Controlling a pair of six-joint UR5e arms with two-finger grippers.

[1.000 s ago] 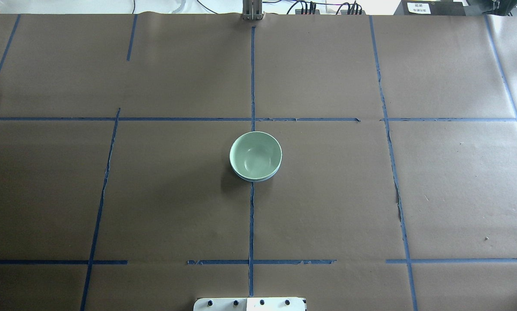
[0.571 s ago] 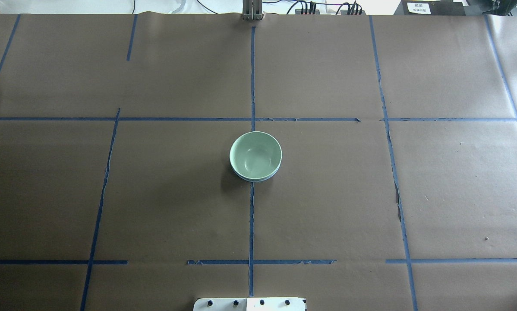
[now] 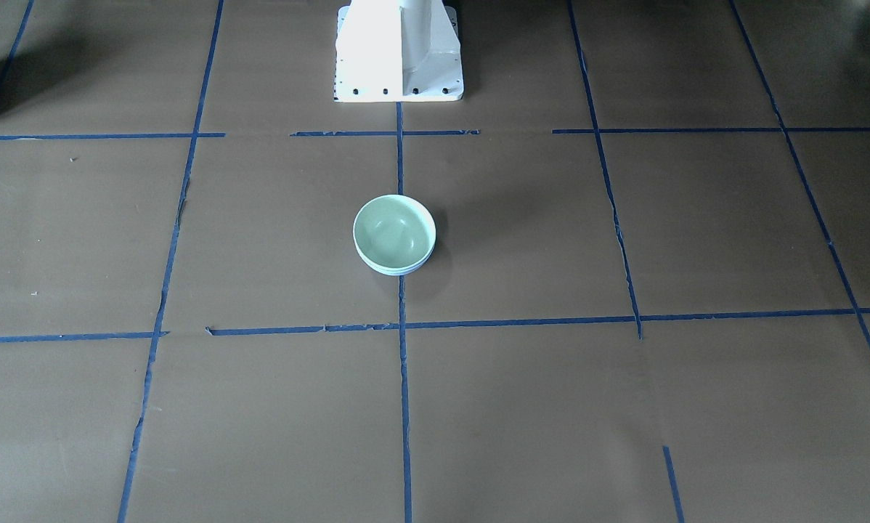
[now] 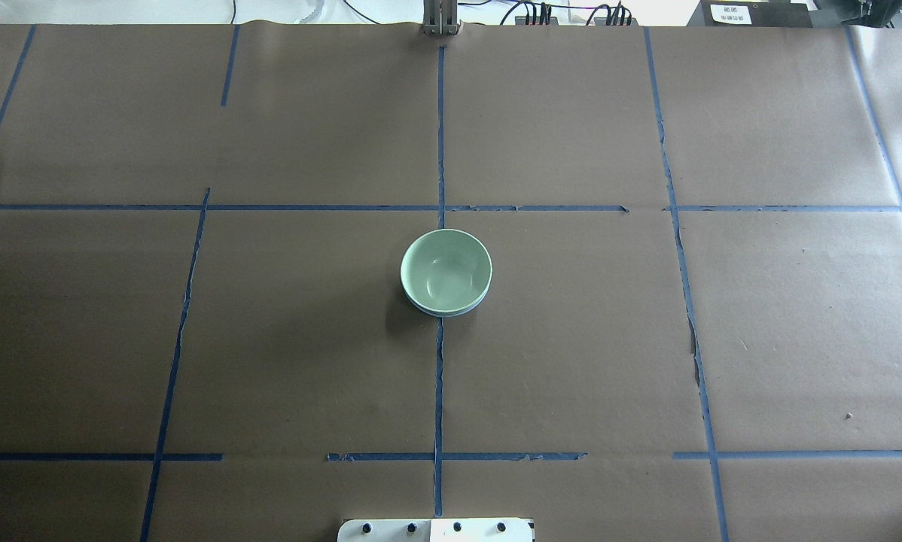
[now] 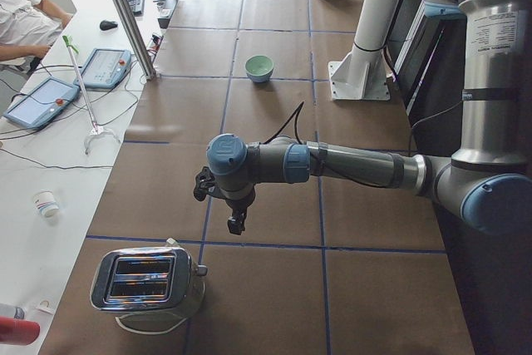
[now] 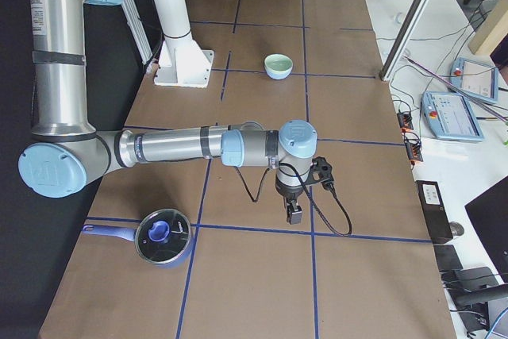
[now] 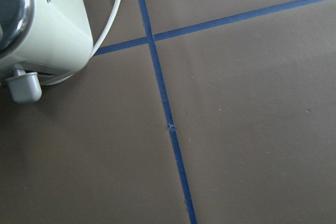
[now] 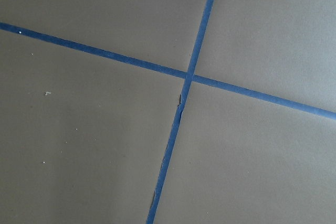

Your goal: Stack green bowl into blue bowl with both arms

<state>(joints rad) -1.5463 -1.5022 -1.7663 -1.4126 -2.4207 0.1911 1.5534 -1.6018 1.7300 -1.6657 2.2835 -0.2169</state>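
The green bowl (image 4: 446, 269) sits nested inside the blue bowl (image 4: 445, 312) at the ctr of the table (image 4: 647, 339), upright, on the middle tape line; only a thin sliver of blue rim shows under the green one. Neither arm is near the stack, and both show only in the side views. The left arm (image 5: 357, 168) has its upper link vertical and its forearm stretched approx. level over the table, wrist bent so the left gripper (image 5: 237, 224) hangs pointing down above a tape crossing, near the toaster (image 5: 150, 282) but apart from it. The right arm (image 6: 175, 147) mirrors that pose: forearm level, right gripper (image 6: 294, 216) pointing down over a tape line, w/ the lidded pot (image 6: 163, 237) off to one side. Can't tell for either pincer whether its fingers are apart or closed. The white pedestal (image 3: 399, 51) stands behind the bowls.
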